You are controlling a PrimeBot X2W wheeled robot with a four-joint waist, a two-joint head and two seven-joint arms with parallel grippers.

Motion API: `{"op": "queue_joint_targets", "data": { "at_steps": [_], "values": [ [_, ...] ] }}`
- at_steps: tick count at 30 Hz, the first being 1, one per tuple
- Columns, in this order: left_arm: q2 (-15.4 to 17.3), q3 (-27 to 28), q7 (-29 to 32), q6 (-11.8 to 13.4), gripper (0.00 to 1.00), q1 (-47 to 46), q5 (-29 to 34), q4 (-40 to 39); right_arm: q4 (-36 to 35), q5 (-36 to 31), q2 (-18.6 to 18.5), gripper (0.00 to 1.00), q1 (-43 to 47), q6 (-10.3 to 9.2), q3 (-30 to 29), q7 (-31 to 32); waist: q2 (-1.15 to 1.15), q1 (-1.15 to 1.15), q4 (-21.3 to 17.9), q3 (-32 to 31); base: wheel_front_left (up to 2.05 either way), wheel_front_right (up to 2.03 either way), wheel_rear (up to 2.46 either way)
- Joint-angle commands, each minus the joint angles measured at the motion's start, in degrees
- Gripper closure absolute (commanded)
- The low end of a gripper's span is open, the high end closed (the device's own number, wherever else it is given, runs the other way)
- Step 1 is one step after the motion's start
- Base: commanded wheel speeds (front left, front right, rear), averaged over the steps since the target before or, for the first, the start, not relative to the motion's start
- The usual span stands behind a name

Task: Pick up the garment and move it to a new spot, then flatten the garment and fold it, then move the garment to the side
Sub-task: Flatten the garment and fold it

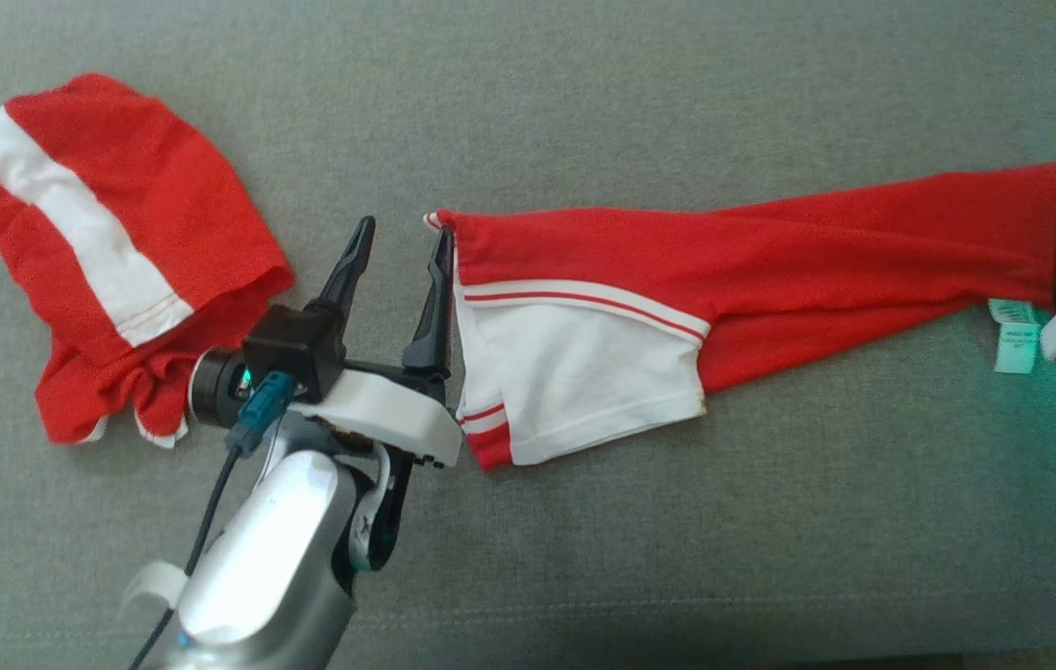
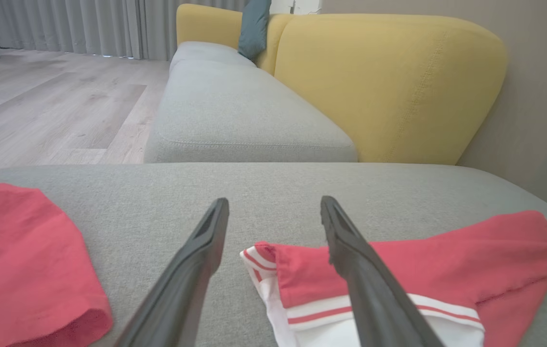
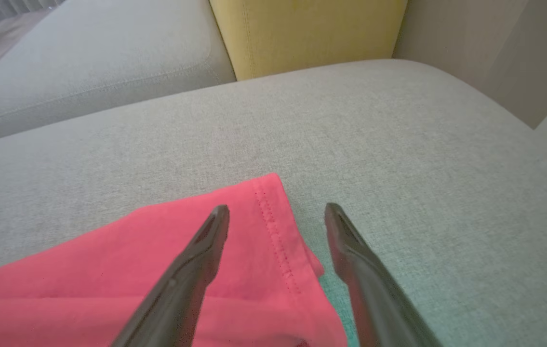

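right gripper [image 3: 277, 208] mostly cut off in head view, garment [image 1: 769, 251] label [image 1: 1014, 337] unreadable

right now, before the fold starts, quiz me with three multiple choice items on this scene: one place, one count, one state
1. Where is the left tool?
A on the yellow backrest
B at the left end of the long garment
C on the wooden floor

2. How many red-and-white garments lie on the grey cushion?
A one
B two
C three

3. How do the right tool jaws stand?
A shut on the care label
B shut on nothing
C open, astride the red hem

Key:
1 B: in the head view its fingers stand right at that garment's striped end.
2 B: the long garment, plus a crumpled garment to its left.
3 C: the right wrist view shows a wide gap between the fingers, with the hem lying in it.
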Motion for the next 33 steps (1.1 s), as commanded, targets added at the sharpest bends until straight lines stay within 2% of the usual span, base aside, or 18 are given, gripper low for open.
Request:
{"op": "queue_joint_targets", "data": {
  "at_steps": [1, 10, 20, 21, 22, 33],
  "values": [
    [0.48, 2.58, -0.69, -0.31, 0.00, -2.75, 0.59, -1.60, -0.79, -1.08, -0.65, 0.00, -2.19, -0.04, -0.21, 0.44, 0.00, 0.00, 0.66, 1.00, 0.00, 0.00, 0.00],
    [0.42, 3.82, -0.69, -1.43, 0.00, -3.89, 1.98, -1.45, 6.61, -7.60, 0.27, 0.00, -7.37, -0.04, -7.90, 6.83, 0.00, 0.00, 1.57, 4.51, 0.00, 0.00, 0.00],
    [0.73, 5.44, -0.70, -1.68, 0.00, -4.44, 2.82, -1.66, 8.62, -8.39, 2.53, 0.00, -9.33, -0.04, -9.32, 10.74, 0.00, 0.00, 0.33, 6.12, 0.00, 0.00, 0.00],
    [0.78, 5.58, -0.70, -1.72, 0.00, -4.51, 2.87, -1.63, 8.62, -8.30, 2.62, 0.73, -9.30, -0.04, -9.17, 11.04, 0.00, 0.00, 0.20, 6.10, 0.00, 0.00, 0.00],
    [0.83, 5.73, -0.70, -1.77, 0.00, -4.58, 2.91, -1.60, 8.32, -8.11, 2.71, 1.00, -9.29, -0.04, -9.03, 10.79, 0.00, 0.00, 0.06, 6.03, 0.00, 0.00, 0.00],
    [0.61, 6.72, -0.70, -1.84, 0.00, -3.64, 3.09, -1.18, 5.03, -6.47, 1.81, 1.00, -8.06, -0.04, -10.35, 7.93, 0.00, 0.00, -1.45, 3.52, 0.00, 0.00, 0.00]
  ]
}}
